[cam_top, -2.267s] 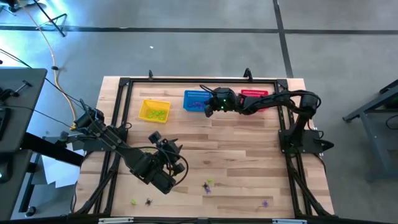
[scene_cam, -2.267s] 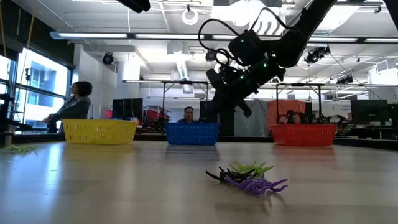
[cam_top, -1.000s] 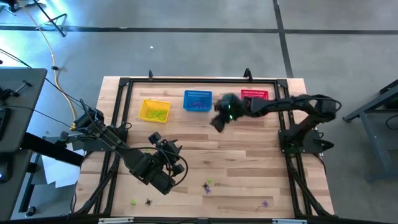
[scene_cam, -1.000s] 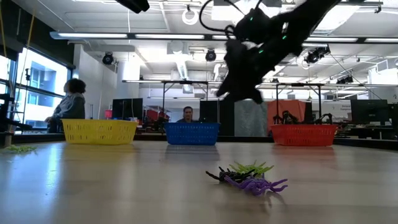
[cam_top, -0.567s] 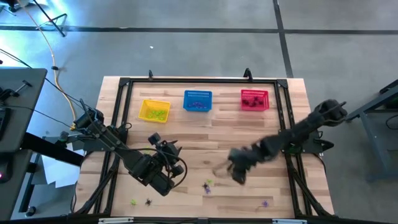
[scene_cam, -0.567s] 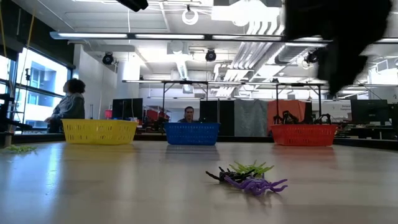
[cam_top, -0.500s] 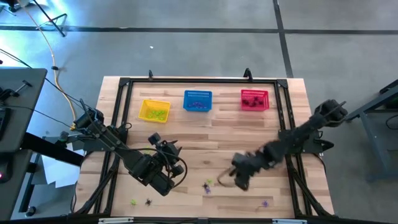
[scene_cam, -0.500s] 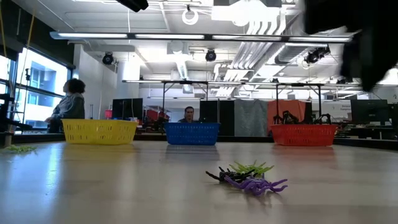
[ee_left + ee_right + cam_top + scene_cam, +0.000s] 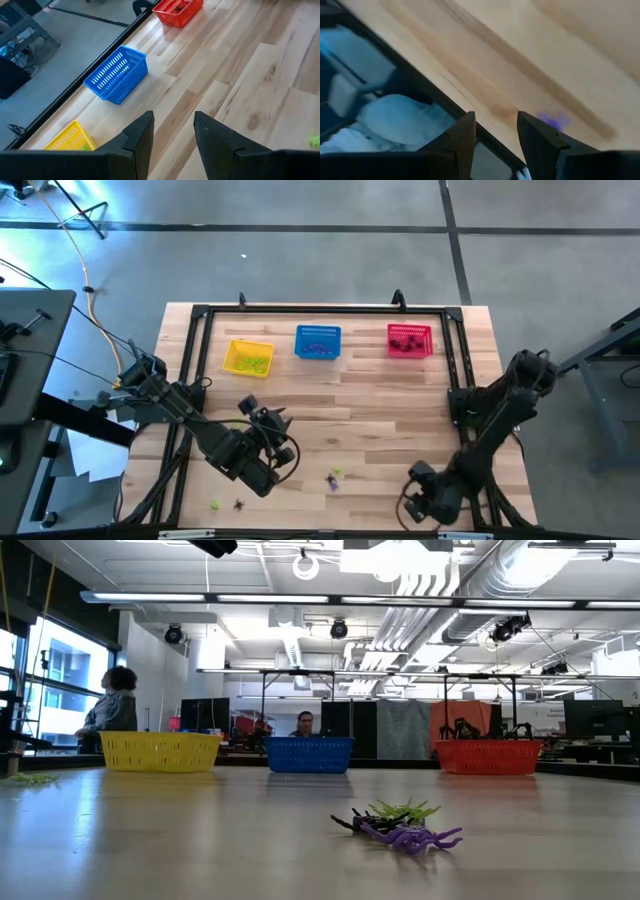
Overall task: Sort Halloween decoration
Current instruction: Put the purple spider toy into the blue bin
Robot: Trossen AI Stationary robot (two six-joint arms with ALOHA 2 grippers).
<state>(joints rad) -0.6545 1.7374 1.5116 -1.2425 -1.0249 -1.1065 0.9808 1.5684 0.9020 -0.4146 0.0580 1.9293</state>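
I am hanging the right end effector [image 9: 418, 498], fingers narrowly parted and empty, at the worktop's [image 9: 380, 405] near edge by a purple trinket [image 9: 554, 120]. The left end effector [image 9: 262, 460] is waiting mid-worktop, narrowly parted too, with open wood ahead.

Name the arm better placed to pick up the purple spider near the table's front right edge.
Right. The right gripper hovers open beside the purple spider, which shows just past its fingers; the left gripper waits farther off.

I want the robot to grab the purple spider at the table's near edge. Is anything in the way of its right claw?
Nothing visible is. The right gripper hangs open by the table's near edge, and the purple spider lies just ahead of its fingers on bare wood. The left gripper waits farther along the table.
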